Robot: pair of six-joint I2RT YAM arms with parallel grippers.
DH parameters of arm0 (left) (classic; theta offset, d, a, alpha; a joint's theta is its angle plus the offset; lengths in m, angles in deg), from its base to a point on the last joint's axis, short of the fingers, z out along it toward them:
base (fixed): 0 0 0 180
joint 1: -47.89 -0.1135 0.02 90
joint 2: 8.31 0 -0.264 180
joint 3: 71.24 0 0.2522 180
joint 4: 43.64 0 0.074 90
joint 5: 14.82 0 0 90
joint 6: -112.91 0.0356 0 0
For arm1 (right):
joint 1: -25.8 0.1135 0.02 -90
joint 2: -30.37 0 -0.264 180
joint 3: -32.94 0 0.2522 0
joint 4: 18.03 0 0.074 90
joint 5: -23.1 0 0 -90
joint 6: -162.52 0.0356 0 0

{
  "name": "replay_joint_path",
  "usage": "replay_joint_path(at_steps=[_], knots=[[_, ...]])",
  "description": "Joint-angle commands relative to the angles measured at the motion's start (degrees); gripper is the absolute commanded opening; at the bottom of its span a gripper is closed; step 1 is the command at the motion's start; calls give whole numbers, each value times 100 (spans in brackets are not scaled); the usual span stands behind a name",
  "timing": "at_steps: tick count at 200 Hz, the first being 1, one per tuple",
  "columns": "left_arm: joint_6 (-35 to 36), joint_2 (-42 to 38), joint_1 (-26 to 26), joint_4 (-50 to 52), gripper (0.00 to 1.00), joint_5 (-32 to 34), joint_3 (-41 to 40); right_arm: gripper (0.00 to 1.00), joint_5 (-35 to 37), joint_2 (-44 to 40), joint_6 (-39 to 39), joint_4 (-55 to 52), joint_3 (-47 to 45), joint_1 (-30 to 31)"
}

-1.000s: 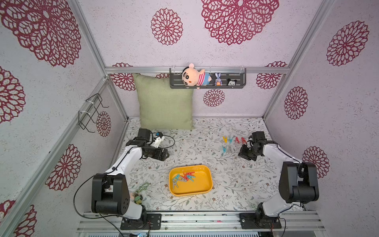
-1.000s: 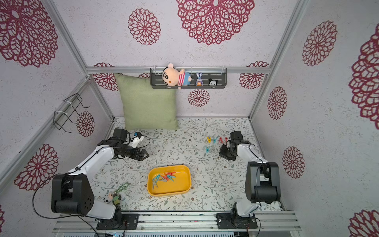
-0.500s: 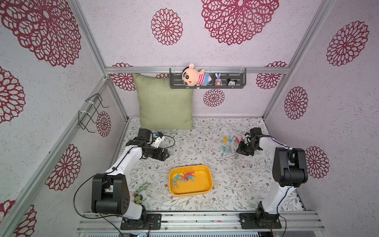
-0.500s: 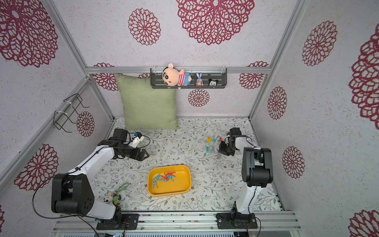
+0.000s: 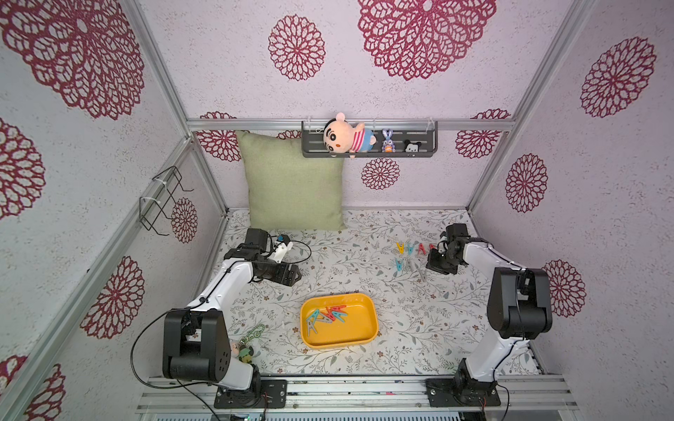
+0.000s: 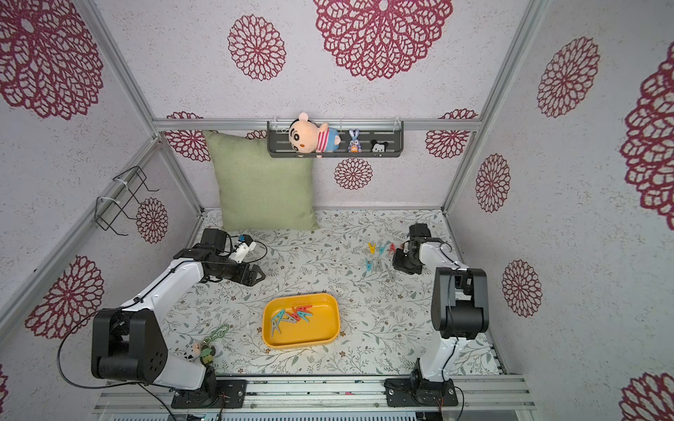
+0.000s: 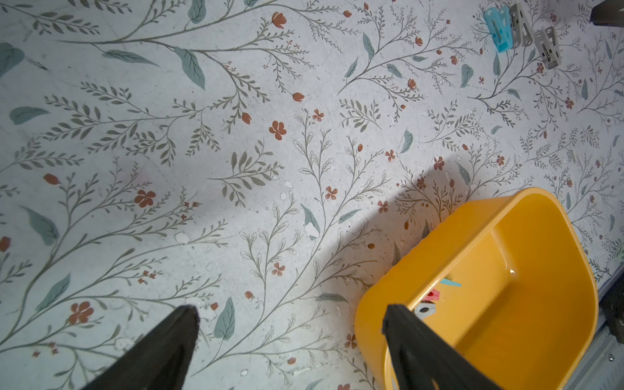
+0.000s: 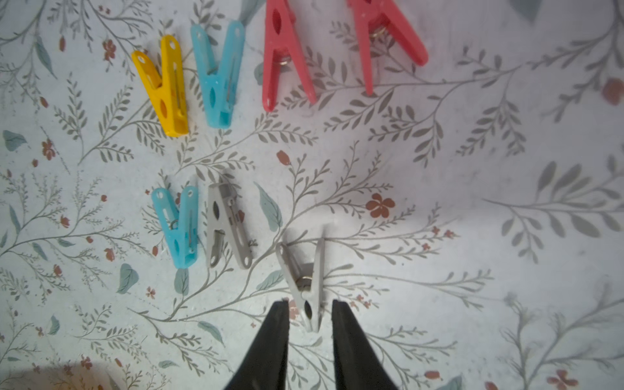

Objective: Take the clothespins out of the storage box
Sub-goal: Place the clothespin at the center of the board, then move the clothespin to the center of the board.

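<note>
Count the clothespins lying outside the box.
7, all on the table by the right hand. Back row: yellow, blue, red, red. Front row: blue, grey, and another grey between the hand's parted jaws. None looks hidden.

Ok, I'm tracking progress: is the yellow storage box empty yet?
Not empty: a top view shows a cluster of red, blue and grey clothespins lying inside the storage box.
</note>
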Motion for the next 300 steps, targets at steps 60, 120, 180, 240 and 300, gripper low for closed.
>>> replay_joint_path(at_steps=[60, 120, 180, 240, 300], knots=[[23, -114, 41, -15, 94, -58, -23, 36, 1025, 1, 93, -225, -238, 628], [30, -108, 36, -24, 94, -57, -34, 36, 1257, 43, -26, -255, -354, 658], [22, -114, 47, -12, 94, -51, -25, 36, 1093, 348, -91, -127, -309, 665], [25, -115, 36, -12, 94, -33, -37, 25, 1120, 590, -165, -52, -203, 665], [24, -118, 36, -20, 94, -15, -33, 14, 1121, 856, -260, -77, 139, 660]])
